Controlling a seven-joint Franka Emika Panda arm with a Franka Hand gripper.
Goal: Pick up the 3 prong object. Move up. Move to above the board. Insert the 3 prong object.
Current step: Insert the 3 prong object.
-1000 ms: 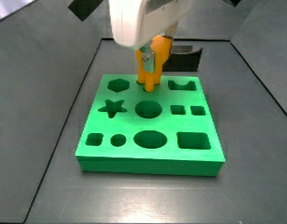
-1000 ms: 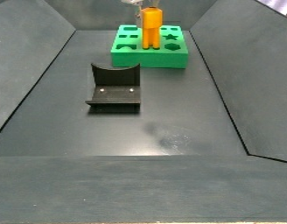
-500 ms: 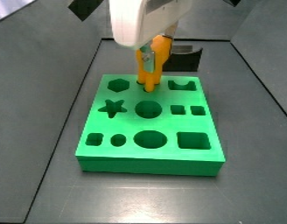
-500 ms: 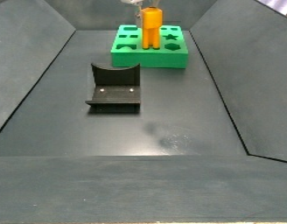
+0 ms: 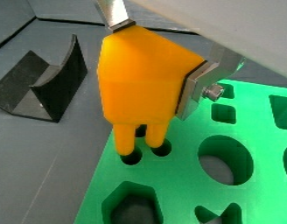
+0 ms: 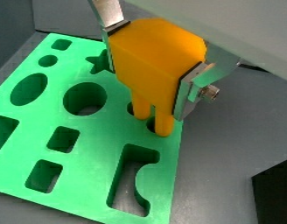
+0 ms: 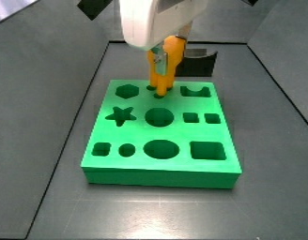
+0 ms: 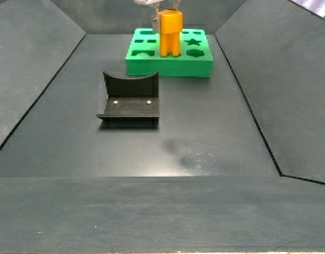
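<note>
Since a second ago the 3 prong object (image 7: 164, 64) has moved a little level over the board (image 7: 144, 141), while the board and the fixture (image 8: 130, 97) have not shifted. The end effector (image 5: 157, 74) is clamped on the orange piece, a silver finger (image 5: 206, 77) pressed flat against one side of its chunky top; in a wrist view the same finger (image 6: 199, 85) shows, with the block (image 6: 160, 67) between the plates. The piece stands upright, long axis vertical, prongs pointing down. In a wrist view two prongs are seen, their tips just above the small round holes (image 5: 132, 157) near one edge of the green slab; the third prong is hidden. There is one orange piece, one green board (image 8: 188, 64) and one dark L-shaped fixture, which stands well apart from the board on the dark floor (image 8: 192, 139). In a side view the slab shows a hexagon (image 7: 127, 92), a star (image 7: 119, 115), round holes and square holes. No label or writing can be read on any of them.
</note>
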